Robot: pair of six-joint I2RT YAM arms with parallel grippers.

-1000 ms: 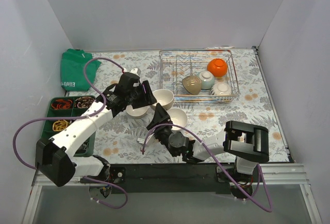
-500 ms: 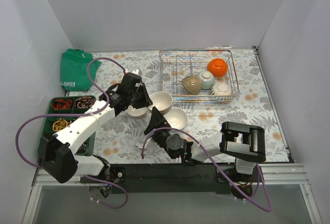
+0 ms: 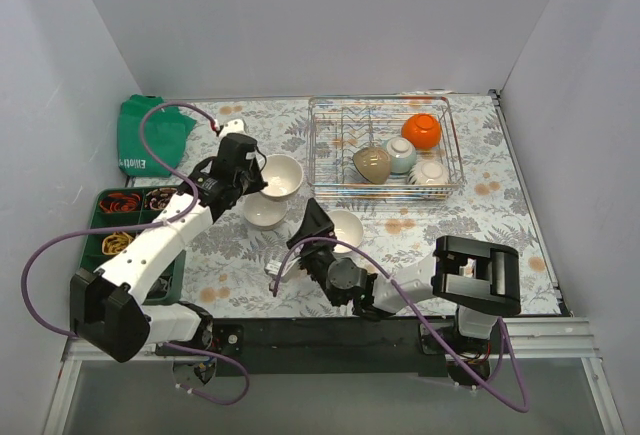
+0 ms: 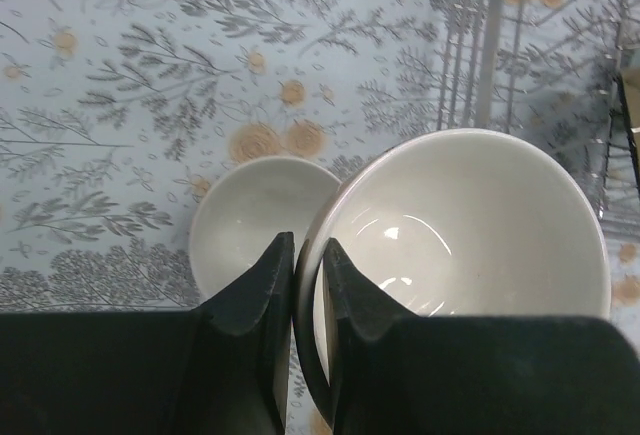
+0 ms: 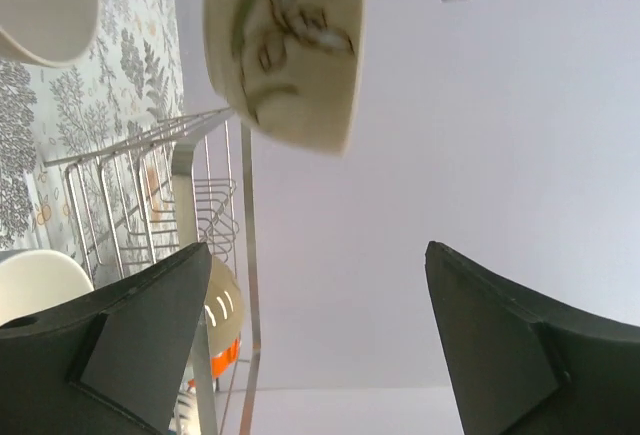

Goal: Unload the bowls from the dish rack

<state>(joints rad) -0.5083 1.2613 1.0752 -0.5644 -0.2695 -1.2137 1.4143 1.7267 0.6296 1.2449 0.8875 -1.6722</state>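
You have seven bowls (image 3: 371,163): four in the one dish rack (image 3: 330,115), one in the left end effector (image 3: 258,177), one just beneath it, one beside the right end effector (image 3: 314,223). One green tray (image 3: 100,223) too.

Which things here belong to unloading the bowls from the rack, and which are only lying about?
Job: dish rack, orange bowl, pale teal bowl, tan bowl, racked white bowl, white bowl in the left gripper, two unloaded white bowls.
Lying about: green compartment tray, green cloth.
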